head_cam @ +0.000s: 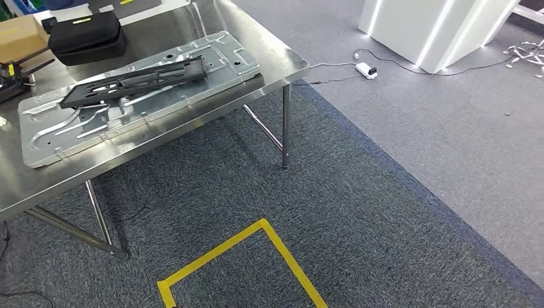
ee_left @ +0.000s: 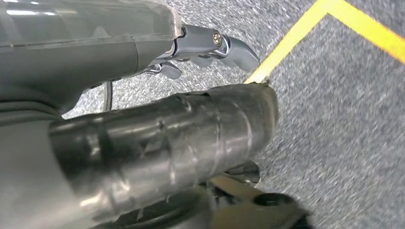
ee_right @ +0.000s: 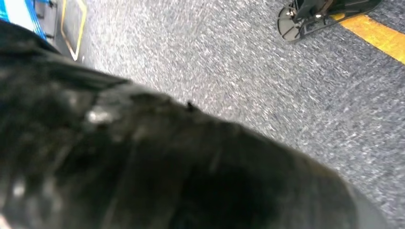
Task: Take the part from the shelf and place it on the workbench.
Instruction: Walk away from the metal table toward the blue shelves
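We see grey-blue carpet (head_cam: pixel 359 212) filling most of the head view, w/ lighter grey floor (head_cam: pixel 449 122) to the upper right. Steel workbench (head_cam: pixel 282 67) takes the upper left of frame. On it lies a big silver stamped panel (head_cam: pixel 58 138), running diagonally from left edge toward top centre. The part (head_cam: pixel 135 80), a black flat bracket-like piece, rests on top of that panel, approx upper left of frame. Behind it, top left, a black case (head_cam: pixel 86 35) and a cardboard box (head_cam: pixel 19 35) at the left edge. White lit structure (head_cam: pixel 436 25) sits top right, white adapter (head_cam: pixel 365 69) w/ cable on the floor just beside the bench corner. Yellow tape (head_cam: pixel 256 240) marks a corner at bottom centre.

Left wrist view: left hand (ee_left: pixel 210 47) hangs over the carpet, fingers slightly bent & spread, nothing in it, i.e. released. Right wrist view: right hand (ee_right: pixel 143 162) is a dark blur up close; we can't tell whether it is clenched or loose.
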`<state>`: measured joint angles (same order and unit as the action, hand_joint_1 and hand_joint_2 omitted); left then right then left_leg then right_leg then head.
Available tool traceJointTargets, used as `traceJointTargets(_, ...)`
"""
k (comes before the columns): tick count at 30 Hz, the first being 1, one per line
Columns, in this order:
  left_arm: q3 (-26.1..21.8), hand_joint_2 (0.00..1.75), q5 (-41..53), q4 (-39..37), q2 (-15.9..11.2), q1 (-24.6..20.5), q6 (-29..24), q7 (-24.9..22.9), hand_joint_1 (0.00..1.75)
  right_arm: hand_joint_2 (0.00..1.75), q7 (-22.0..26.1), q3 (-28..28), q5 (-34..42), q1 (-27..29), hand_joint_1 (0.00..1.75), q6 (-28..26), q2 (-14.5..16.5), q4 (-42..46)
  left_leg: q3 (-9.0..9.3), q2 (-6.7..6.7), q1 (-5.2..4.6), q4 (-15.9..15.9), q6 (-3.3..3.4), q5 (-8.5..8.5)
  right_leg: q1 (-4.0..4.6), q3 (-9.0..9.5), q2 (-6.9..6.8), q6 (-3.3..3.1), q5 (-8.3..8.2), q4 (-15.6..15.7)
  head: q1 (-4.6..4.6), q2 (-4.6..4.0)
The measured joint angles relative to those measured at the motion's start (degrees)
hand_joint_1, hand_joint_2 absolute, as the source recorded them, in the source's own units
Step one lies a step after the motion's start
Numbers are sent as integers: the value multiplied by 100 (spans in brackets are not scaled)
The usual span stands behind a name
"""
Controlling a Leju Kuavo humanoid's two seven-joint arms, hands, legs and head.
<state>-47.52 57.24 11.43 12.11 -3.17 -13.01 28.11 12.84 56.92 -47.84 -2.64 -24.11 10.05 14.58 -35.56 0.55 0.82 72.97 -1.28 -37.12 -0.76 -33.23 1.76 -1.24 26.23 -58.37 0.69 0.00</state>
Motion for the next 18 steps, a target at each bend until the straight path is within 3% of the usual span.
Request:
traceJointTargets(1,0,0,0,0,-1,6,0,-4,0,0,1,-3,0,3,0,2,3,-2,28,-10,0,-75,8,122,3,-3,75,1,0,-13,0,0)
traceJointTargets(2,0,0,0,0,-1,8,1,-6,0,0,2,-6,1,5,0,4,9,-4,155,-40,0,-360,24,328,3,-2,152,3,1,-26,1,0)
traceJointTargets(4,-3,0,0,0,-5,12,1,-10,0,0,13,-10,11,-4,0,30,21,-7,491,-275,3,-1139,78,687,7,-11,298,28,-2,-51,2,0)
traceJointTargets(6,-7,0,10,0,-12,4,2,-14,0,0,30,-11,31,-13,0,79,32,-9,639,-456,-5,-1526,126,779,-1,-48,422,96,-22,-61,2,0)
traceJointTargets(8,-11,0,21,0,-16,-14,3,-18,0,0,42,-10,39,3,0,108,37,-10,647,-381,-13,-1570,178,794,-14,-78,533,191,-58,-44,1,0)
traceJointTargets(9,-13,0,24,0,-19,-21,3,-19,0,0,49,-9,39,16,0,110,38,-10,666,-312,-6,-1608,217,824,-13,-94,509,223,-52,-60,2,0)
traceJointTargets(11,-17,0,24,0,-21,-19,6,-19,0,0,66,-9,45,24,0,113,39,-12,703,-163,13,-1695,303,889,5,-232,258,267,140,-338,15,0)
traceJointTargets(13,-27,0,25,0,-22,-3,11,-17,0,0,82,-3,71,10,0,123,39,-13,697,-8,-10,-1706,345,899,-1,-553,-38,295,527,-1014,28,0)
traceJointTargets(15,-41,0,20,0,-24,10,14,-16,0,0,88,11,98,3,0,132,39,-13,682,162,-27,-1689,349,881,-17,-782,-126,327,716,-1537,27,0)
traceJointTargets(16,-46,0,17,0,-24,8,15,-11,0,0,88,19,105,4,0,135,39,-13,682,240,-29,-1680,345,867,-23,-745,-152,336,653,-1514,27,0)
traceJointTargets(18,-48,0,16,0,-25,-6,20,3,0,0,87,31,108,7,0,135,39,-13,702,367,-29,-1654,317,826,-24,-359,-272,325,325,-880,28,0)
